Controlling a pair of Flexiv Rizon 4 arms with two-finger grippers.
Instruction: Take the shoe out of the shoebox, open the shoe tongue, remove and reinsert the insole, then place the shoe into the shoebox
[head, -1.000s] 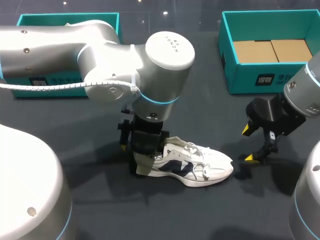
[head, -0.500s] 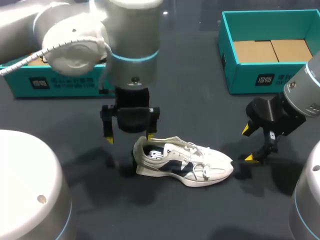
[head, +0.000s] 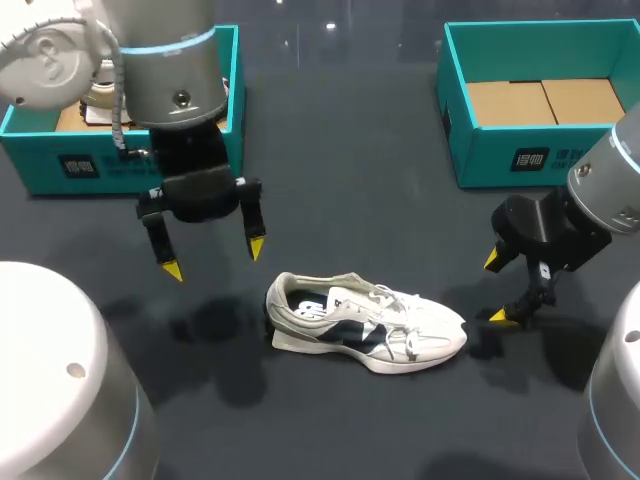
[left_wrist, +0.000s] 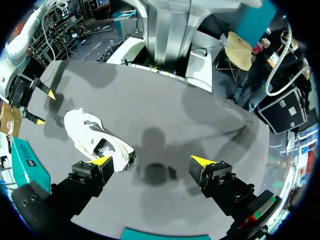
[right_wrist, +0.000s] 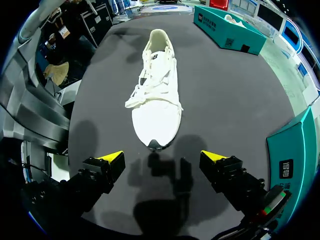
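L arm has pulled up off the heel and swung back toward the teal cardboard shoebox (head: 50, 165) at far left. L gripper (head: 215, 259) hangs w/ fingers spread, nothing in them. The white lace-up sneaker w/ navy side stripes (head: 365, 325) sits upright on the dark grey tabletop (head: 380, 220), toe toward R gripper (head: 498, 288), which hasn't moved: fingers apart, empty, just past the toe.
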